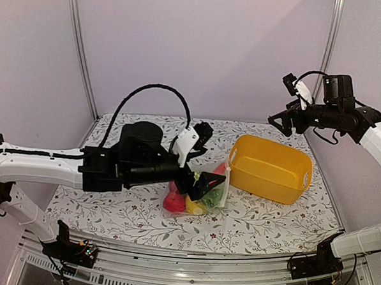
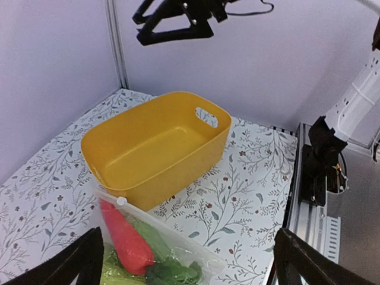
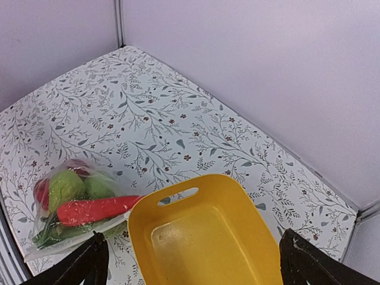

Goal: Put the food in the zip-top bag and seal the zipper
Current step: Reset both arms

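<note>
Zip-top bag lies flat on the flower-printed table cloth, left of centre, its mouth end by the near-left corner of the yellow tub; we cannot tell whether they touch. The bag is clear, crinkled film. The zipper shows as a thin strip with a small white tab at one end, and we cannot tell whether it is sealed. The food sits inside: a long orange-red carrot, rounded green pieces, leafy greens, a red ball and a yellow one. The tub is rigid, smooth plastic with rounded corners and a slot handle. The left gripper hangs high over the bag, jaws spread wide, nothing between them. The right gripper is high above the tub's far end, jaws also wide, holding nothing. Open cloth lies left of and behind the bag; plain walls close the back and sides.
</note>
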`<state>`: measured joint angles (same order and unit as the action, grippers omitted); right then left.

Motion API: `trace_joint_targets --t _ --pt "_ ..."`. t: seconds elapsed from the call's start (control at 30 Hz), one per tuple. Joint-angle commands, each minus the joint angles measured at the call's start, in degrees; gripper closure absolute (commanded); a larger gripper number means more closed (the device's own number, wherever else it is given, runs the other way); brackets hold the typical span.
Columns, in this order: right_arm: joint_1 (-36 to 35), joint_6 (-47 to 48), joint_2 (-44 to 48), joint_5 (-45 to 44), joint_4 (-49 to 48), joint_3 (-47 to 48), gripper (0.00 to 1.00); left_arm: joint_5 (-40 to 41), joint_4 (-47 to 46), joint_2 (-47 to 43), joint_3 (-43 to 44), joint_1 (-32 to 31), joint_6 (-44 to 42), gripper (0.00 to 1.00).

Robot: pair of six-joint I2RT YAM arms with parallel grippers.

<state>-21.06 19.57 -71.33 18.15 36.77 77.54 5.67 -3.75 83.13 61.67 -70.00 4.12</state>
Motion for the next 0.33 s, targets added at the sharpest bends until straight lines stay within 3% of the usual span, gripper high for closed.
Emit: trace_joint_targets --t 0.0,0.13,0.3 --pt "0.8 -8.6 4.7 -8.5 -5.4 -0.2 0.01 12.9 3.5 -6.2 1.7 2.2 2.9 0.0" --pt "1.4 -10.4 7.6 -10.0 -5.7 0.3 0.01 26.4 9.7 -11.9 2.9 4.1 7.1 0.0" --pt "3.9 -11.6 10.0 -10.4 -7.7 -2.6 0.01 35.3 6.6 -20.1 -3.8 5.5 11.2 0.01"
